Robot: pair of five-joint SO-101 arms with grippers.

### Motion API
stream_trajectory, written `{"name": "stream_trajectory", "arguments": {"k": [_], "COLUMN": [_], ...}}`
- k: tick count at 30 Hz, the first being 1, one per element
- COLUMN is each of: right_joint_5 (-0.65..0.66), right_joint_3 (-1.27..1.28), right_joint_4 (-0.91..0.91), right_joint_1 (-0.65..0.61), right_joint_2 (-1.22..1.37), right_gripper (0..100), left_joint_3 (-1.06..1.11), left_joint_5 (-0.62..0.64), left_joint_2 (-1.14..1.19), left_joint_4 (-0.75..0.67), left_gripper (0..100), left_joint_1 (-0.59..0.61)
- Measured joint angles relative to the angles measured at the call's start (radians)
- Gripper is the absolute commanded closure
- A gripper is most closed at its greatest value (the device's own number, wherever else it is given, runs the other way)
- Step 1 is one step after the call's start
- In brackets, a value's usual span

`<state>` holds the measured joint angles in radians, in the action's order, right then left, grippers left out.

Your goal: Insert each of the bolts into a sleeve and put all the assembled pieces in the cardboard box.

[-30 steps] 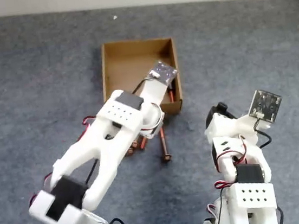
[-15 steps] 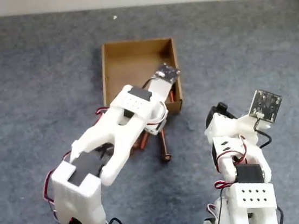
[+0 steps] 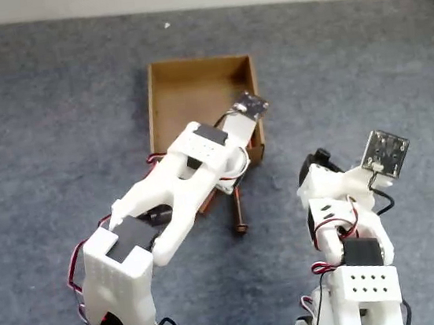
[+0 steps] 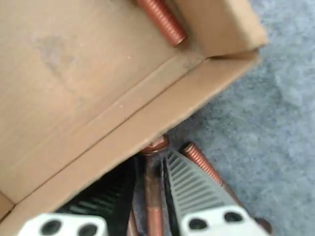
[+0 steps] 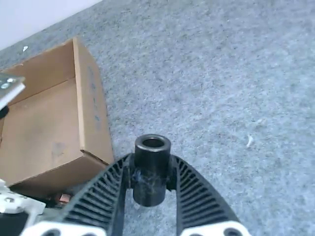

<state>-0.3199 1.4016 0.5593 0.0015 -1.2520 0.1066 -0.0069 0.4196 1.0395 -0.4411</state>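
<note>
High view: the cardboard box [image 3: 150, 111] sits open on the grey carpet [image 3: 50, 96], midway across and toward its far edge. The left arm [image 3: 180, 183] stretches from the near edge to the box's near right corner. The right arm [image 3: 343, 218] stands folded by the near right part of the carpet.

In the left wrist view, a copper bolt [image 4: 150, 189] lies inside the left gripper [image 4: 150, 160], its head touching the outside of the box's near wall. I cannot tell whether this pincer is clamped on the bolt or only set around it. A loose bolt [image 4: 202, 164] lies on the carpet just beside it. A threaded bolt [image 4: 160, 19] rests inside the box against a side wall.

In the right wrist view, the right gripper [image 5: 151, 162] is closed on a black sleeve [image 5: 152, 172], held above the carpet with its open bore toward the camera, beside the box.
</note>
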Motion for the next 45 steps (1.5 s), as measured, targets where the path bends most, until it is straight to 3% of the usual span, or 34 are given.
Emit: {"name": "stream_trajectory", "arguments": {"k": [5,22,26,35,39,45], "right_joint_5": [0.0,0.0,0.0,0.11,0.206,0.222], "right_joint_3": [0.0,0.0,0.0,0.084,0.146,0.167], "right_joint_4": [0.0,0.0,0.008,0.149,0.149,0.149], "right_joint_1": [0.0,-0.054,-0.055,-0.212,-0.319,-0.417], "right_joint_2": [0.0,-0.006,-0.11,-0.497,-0.56,-0.566], "right_gripper": [99.5,99.5,99.5,99.5,99.5,99.5], "left_joint_3": [0.035,0.454,0.58,0.882,0.928,0.984], "left_joint_5": [0.0,-0.002,0.075,0.17,0.241,0.334], "left_joint_2": [-0.086,-0.833,-1.025,-1.439,-1.597,-1.769], "left_joint_4": [0.023,0.032,-0.028,-0.27,-0.292,-0.293], "left_gripper": [99,99,99,99,99,99], "left_joint_1": [0.002,0.003,0.006,0.029,0.028,0.032]}}
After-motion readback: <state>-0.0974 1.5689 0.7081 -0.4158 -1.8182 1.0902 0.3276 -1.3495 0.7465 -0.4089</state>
